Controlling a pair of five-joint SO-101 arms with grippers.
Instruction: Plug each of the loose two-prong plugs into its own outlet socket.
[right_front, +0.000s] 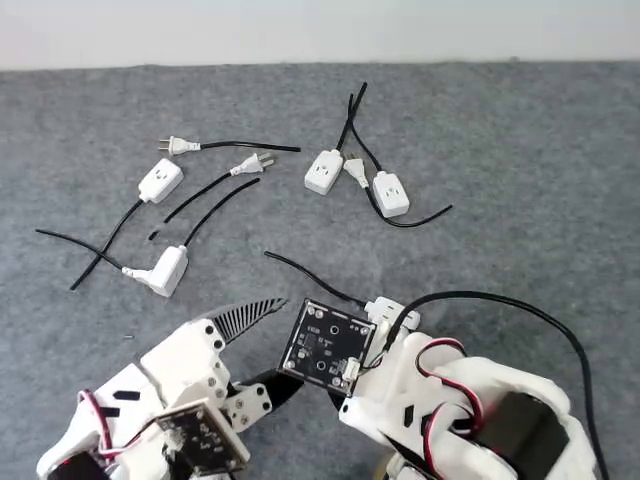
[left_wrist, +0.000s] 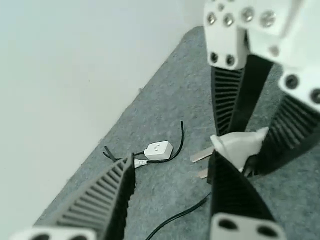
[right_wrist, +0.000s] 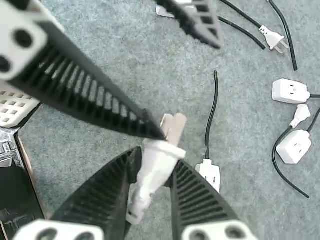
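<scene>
Plug (right_wrist: 152, 172) lengthwise in right gripper (right_wrist: 156, 159), prongs (right_wrist: 173, 125) pointing out past its tips

Grey carpet (right_front: 520, 130) underneath; plain white wall (right_front: 300, 30) along far edge.

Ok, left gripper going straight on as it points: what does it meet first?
Most likely the white two-prong plug held in the right gripper, just at the tip of one left gripper finger; depth is unclear.
</scene>
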